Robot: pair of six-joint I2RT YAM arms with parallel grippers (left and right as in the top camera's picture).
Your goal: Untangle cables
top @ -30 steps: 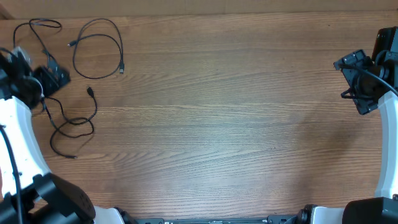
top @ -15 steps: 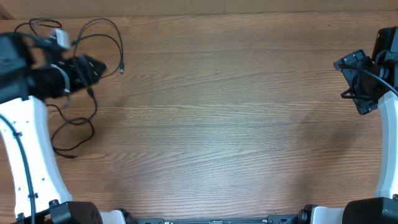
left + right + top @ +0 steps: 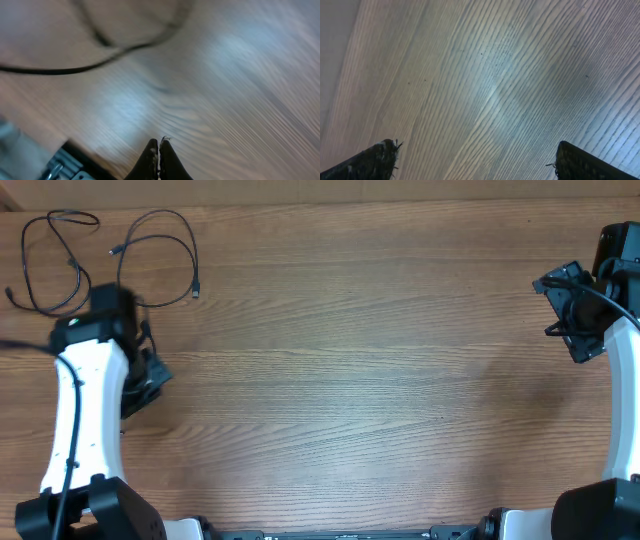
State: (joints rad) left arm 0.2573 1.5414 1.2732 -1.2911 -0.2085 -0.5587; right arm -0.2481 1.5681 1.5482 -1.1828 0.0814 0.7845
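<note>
A brown, wood-grained tabletop (image 3: 350, 380) filled nearly the whole overhead view, its grain running left to right, with soft patches of reflected light in the middle and a narrow paler strip beyond its far edge. The cables (image 3: 193, 255) lay in the far left corner. Two showed there as separate loose loops side by side, one cord (image 3: 24, 265) nearest the left edge and the other to its right with a small plug end (image 3: 197, 290) pointing toward the near side. The white left arm (image 3: 85, 390) reached over the tabletop just on the near side of those loops. In the left wrist view, which was heavily blurred, the left gripper (image 3: 159, 152) had its jaws pressed together on nothing, and a thin black cord (image 3: 115, 56) curved across the wood beyond them; which cord it was could not be told. At that view's lower left corner the wood ended at a dark edge with grey hardware (image 3: 60, 167) past it. The right gripper (image 3: 477, 157) hung over bare wood at the right side, well apart from the cables, its jaws spread wide, each tip at an opposite edge of the right wrist view.
</note>
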